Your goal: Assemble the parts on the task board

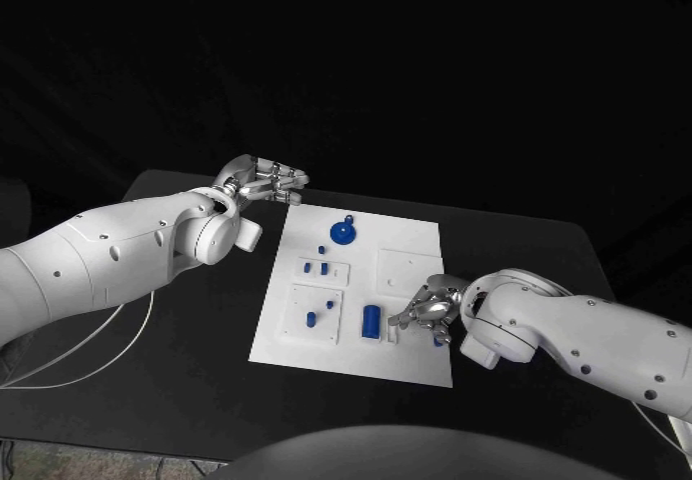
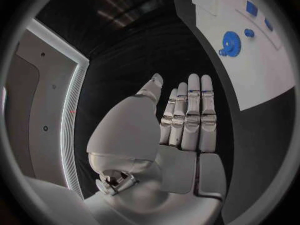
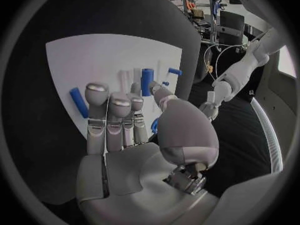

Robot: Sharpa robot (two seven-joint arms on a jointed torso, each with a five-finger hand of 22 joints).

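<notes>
The white task board (image 1: 411, 250) lies mid-table. On its far part sits a blue gear (image 1: 343, 232), which the left wrist view shows too (image 2: 231, 43). Small blue parts (image 1: 326, 268) stand in the board's left recesses, and a blue cylinder (image 1: 372, 320) lies near the front. My right hand (image 1: 430, 310) hovers over the near right part with fingers curled in (image 3: 119, 120), gripping nothing; a blue peg (image 1: 437, 341) lies beside it (image 3: 79, 102). A blue bit (image 3: 154, 125) shows between thumb and fingers. My left hand (image 1: 264, 182) is off the far left corner, fingers straight and empty (image 2: 187, 115).
The black table (image 1: 188, 340) stretches round the board, with bare room on the left and at the front. A white cable (image 1: 87, 350) loops beside my left arm.
</notes>
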